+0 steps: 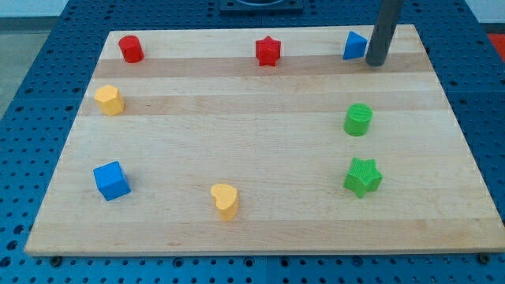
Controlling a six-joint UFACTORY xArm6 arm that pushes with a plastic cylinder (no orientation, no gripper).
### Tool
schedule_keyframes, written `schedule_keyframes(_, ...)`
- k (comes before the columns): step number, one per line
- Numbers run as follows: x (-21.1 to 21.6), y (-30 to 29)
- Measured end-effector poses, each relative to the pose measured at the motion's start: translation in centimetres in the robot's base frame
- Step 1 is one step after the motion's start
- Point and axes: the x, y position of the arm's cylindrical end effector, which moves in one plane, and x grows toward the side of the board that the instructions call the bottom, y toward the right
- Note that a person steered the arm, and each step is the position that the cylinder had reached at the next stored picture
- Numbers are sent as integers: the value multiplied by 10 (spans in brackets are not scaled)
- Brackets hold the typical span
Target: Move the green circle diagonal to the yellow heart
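No jaws are fitted, so nothing is held; the arm ends in a dark rod, and my tip is set on the bench near the view's top right corner. The blue block is seen just to the tip's left, touching or nearly so. The green circle lies below the tip, apart from it, with the green star below that. The yellow heart sits well apart, toward the bottom middle. No block is found on the bare wood between circle and heart. A red star, red cylinder, yellow block and blue cube are placed along the top and left.
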Motion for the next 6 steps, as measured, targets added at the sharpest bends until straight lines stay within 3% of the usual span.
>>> schedule_keyframes(5,0,11)
schedule_keyframes(6,20,46)
